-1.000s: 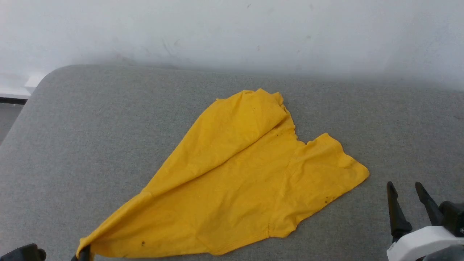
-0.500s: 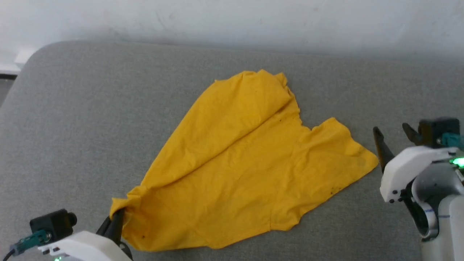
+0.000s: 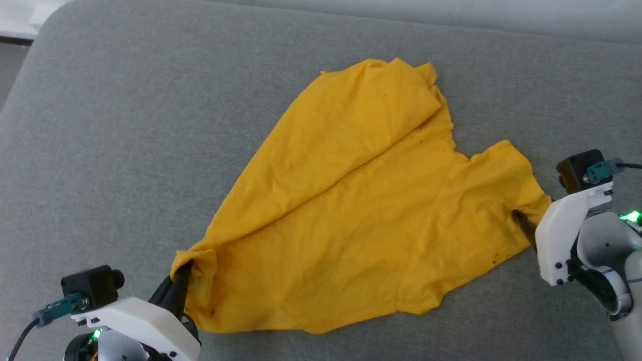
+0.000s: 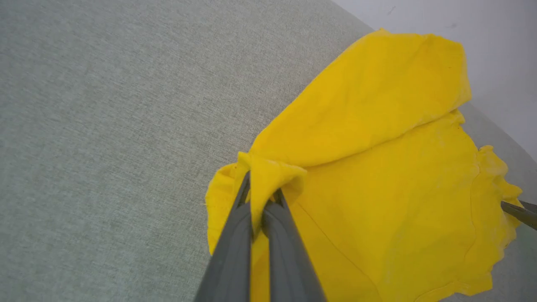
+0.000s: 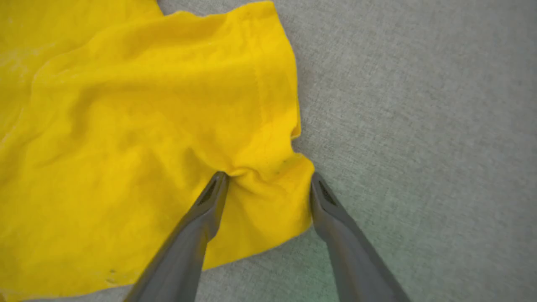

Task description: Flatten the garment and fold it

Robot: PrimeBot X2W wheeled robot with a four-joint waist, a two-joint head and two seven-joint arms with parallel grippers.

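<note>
- Table [image 3: 125, 125]: grey, fabric-covered. The head view shows its rounded far-left corner.
- Garment [image 3: 361, 200]: lies mid-table, plain yellow side up. Its long axis runs from my near left to far right, with one flap folded over along the left edge. The head view gives the full outline; both wrist views cut it off.
- Right pincer [image 5: 268, 180]: fingers spread wide, straddling the garment's right-hand corner, one tip on the cloth and the other at its edge. In the head view my white wrist mostly hides it.
- Left pincer [image 4: 260, 197]: clamped on the bunched near-left corner.
</note>
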